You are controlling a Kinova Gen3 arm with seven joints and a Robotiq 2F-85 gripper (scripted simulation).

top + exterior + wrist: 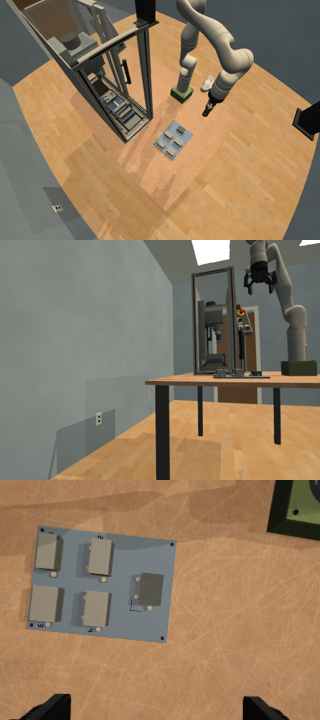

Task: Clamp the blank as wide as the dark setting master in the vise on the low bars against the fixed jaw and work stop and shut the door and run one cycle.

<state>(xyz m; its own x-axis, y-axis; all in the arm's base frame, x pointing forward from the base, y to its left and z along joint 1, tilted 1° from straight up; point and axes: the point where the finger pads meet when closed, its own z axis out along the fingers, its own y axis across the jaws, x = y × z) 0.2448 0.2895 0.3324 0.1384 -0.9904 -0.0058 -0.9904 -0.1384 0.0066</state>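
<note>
My gripper [205,113] [260,291] [156,707] is open and empty, high above the table and off to the side of the plate. The dark setting master [180,129] [151,589] stands on the blue plate [173,125] [125,550]. Several light blanks stand on it too, among them a wide one [44,603] and a narrower one [100,556]; I cannot tell which matches the master. The vise [124,111] [215,360] shows inside the guard with no blank visible in it. The green button [117,48] [241,328] lies below the black knob [239,319]. Whether the knob is in is unclear.
The guard's frame [146,72] [230,317] rises beside the plate. The black door handle [126,72] [241,344] stands upright on its side nearer the arm. The green robot base [181,93] [299,368] stands behind the plate. A red emergency button [241,311] tops the control panel.
</note>
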